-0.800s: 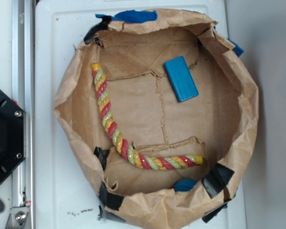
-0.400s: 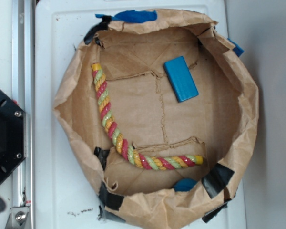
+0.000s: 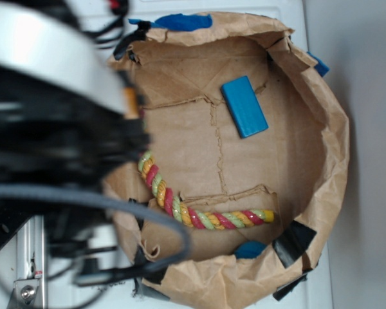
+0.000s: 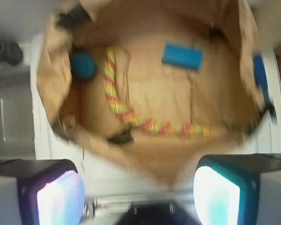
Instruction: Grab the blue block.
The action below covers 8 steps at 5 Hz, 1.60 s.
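The blue block [image 3: 244, 106] lies flat on the floor of a brown paper bag [image 3: 334, 148], at its upper right. In the wrist view the blue block [image 4: 182, 55] is far ahead, at the upper middle. My arm [image 3: 58, 129] is a dark blur over the bag's left side, well left of the block; its jaws cannot be made out there. In the wrist view my gripper [image 4: 138, 197] is open and empty, with its pads [image 4: 61, 197] wide apart, above the bag's near rim.
A red, yellow and green striped rope [image 3: 199, 217] curves along the bag's left and bottom. A small rounded blue lump [image 3: 249, 249] sits by the bottom wall. Blue tape [image 3: 180, 22] and black tape [image 3: 293, 241] are on the rim. The bag's walls stand all round.
My arm has swung into the exterior view from the left and now covers the bag's left side and the rope's upper end. The block, rope and lump have not moved.
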Motion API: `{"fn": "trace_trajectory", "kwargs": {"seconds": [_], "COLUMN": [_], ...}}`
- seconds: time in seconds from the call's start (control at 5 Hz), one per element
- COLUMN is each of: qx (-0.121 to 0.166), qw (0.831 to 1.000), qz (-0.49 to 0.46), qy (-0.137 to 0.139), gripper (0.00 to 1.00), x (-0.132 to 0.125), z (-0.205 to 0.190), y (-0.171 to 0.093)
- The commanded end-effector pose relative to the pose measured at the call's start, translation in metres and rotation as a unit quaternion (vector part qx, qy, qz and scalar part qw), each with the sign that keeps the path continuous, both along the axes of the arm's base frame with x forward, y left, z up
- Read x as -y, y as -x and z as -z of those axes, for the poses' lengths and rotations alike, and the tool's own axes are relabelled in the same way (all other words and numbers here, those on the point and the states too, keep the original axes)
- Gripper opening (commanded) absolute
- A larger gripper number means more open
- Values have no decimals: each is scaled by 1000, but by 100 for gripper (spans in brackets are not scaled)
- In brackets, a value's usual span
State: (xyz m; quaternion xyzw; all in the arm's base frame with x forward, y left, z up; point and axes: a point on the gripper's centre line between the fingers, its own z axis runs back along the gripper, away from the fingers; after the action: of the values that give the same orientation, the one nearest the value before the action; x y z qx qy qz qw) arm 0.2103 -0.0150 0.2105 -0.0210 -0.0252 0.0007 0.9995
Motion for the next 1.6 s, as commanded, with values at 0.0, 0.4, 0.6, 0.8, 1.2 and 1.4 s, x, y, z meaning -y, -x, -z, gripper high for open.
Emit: {"fn": "trace_trajectory", "kwargs": {"seconds": [0.0, 0.4, 0.6, 0.8, 1.2, 1.4], "qx": [28, 34, 34, -3, 4, 0], "qw": [985, 956, 956, 914, 838, 826], "qz": [167, 289, 289, 406, 543, 564], "qy": [32, 34, 34, 20, 46, 5], "gripper": [100, 100, 100, 100, 100, 100], "x": [0, 4, 4, 5, -3, -9], "z": [9, 15, 15, 31, 61, 78], "y": [-52, -45, -45, -59, -64, -57]}}
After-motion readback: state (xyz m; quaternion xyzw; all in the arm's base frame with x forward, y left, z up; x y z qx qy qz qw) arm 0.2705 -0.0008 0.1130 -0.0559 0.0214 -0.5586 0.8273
